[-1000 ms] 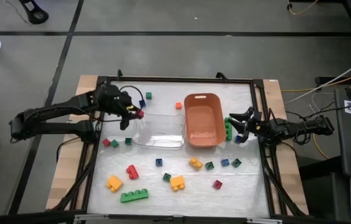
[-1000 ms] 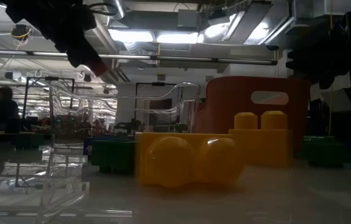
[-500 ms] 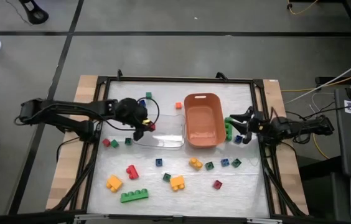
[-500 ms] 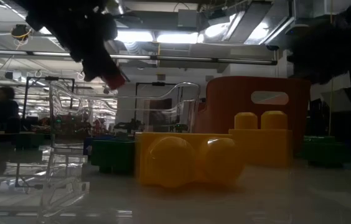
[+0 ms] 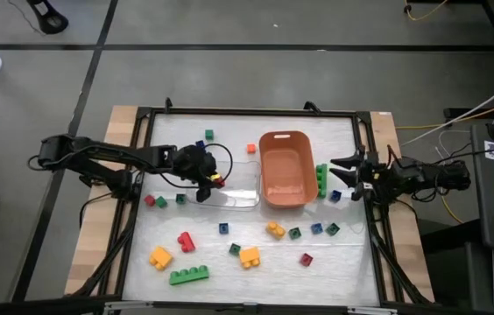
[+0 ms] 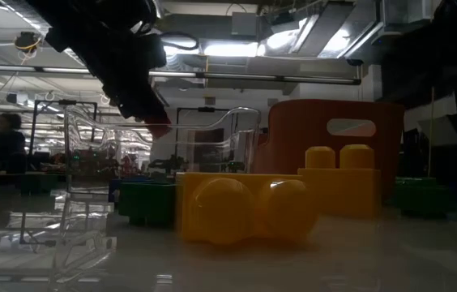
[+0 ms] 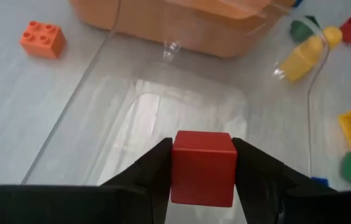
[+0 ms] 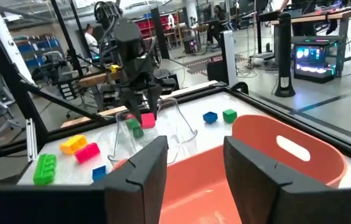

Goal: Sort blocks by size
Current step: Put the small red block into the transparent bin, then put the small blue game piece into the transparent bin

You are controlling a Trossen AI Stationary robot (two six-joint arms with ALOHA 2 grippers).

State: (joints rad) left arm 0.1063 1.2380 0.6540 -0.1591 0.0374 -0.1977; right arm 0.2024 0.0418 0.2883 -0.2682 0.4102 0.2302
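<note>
- We see the left pincer (image 5: 211,181) over the clear tray (image 5: 238,197), at the tray's nine o'clock end in the high view. It is clamped on a small red cube (image 7: 203,167), one finger flat on each side face.
- We judge the cube is held above the tray because the tray takes the tiny pieces; the tray shows no blocks in it in the left wrist view.
- The cube hangs clear of the tray floor, so the release is not yet made.
- The orange bin (image 5: 285,171) stands just beside the tray at its three o'clock side, probably for the larger bricks.
- The right pincer (image 5: 349,171) waits at the bin's three o'clock side, fingers parted with nothing between them; the right wrist view shows an empty gap.
- A green brick (image 5: 321,179) lies between that pincer and the bin wall, and a blue block (image 5: 335,195) is just beside it.
- The other blocks lie loose on the tabletop (image 5: 343,254), mostly toward six o'clock: a long green brick (image 5: 189,274), yellow bricks (image 5: 249,256), a red brick (image 5: 185,241).
- An orange block (image 5: 251,148) and a green cube (image 5: 208,135) sit toward twelve o'clock.
</note>
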